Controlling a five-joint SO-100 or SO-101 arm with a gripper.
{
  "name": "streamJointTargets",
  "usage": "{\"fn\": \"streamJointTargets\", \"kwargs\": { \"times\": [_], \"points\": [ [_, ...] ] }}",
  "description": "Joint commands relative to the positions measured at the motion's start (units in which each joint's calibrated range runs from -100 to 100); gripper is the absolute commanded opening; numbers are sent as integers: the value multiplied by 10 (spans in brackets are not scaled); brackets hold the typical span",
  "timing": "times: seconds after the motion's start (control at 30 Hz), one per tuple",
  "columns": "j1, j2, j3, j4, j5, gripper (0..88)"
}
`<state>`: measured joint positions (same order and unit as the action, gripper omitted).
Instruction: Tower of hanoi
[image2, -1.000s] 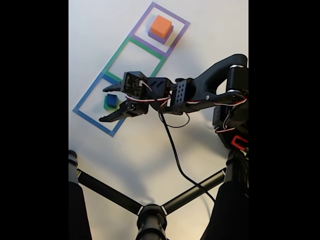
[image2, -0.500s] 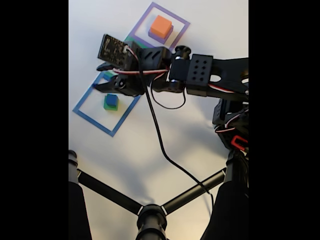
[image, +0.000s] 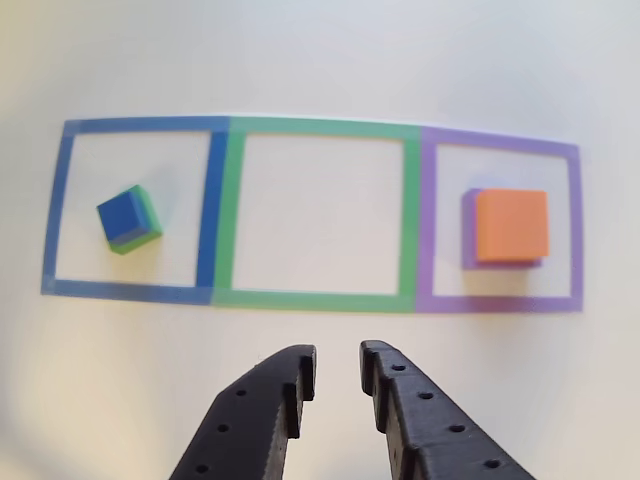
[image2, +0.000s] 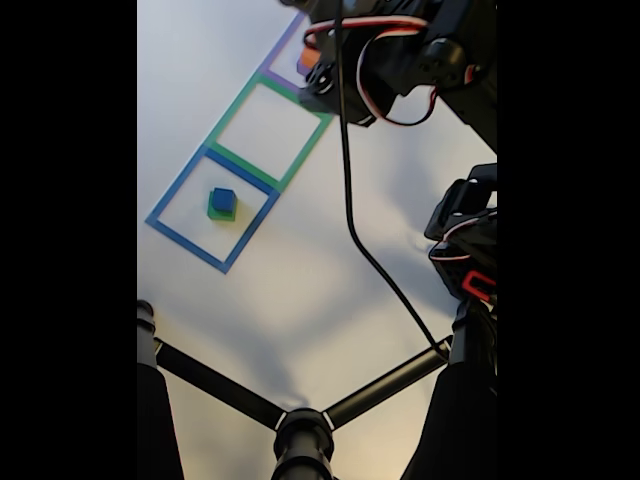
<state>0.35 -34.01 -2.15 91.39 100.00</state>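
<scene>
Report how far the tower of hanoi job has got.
Done so far: blue cube sits on green cube in the blue tape square; orange block sits on purple slab in the purple tape square. In hand: nothing; the gripper hangs empty, fingers apart. Left: merging both stacks into one tower.

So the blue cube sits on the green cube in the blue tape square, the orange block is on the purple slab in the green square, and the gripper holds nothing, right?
One thing is off: the orange block on the purple slab sits in the purple tape square, not the green tape square, which holds nothing, as the other view shows. The blue cube on the green cube and the gripper are as you say.
</scene>
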Motion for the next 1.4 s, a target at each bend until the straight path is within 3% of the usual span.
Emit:
{"fn": "streamJointTargets", "kwargs": {
  "times": [0.0,0.23,0.4,0.5,0.7,1.0,1.37],
  "points": [
    [101,-42,-54,47,0,9],
    [270,-50,-31,33,0,41],
    [355,-55,25,-46,0,260],
    [382,-79,98,-117,0,341],
    [403,-142,276,-257,0,393],
    [415,-165,550,-592,0,501],
    [390,-2,713,-1005,0,552]
  ]
}}
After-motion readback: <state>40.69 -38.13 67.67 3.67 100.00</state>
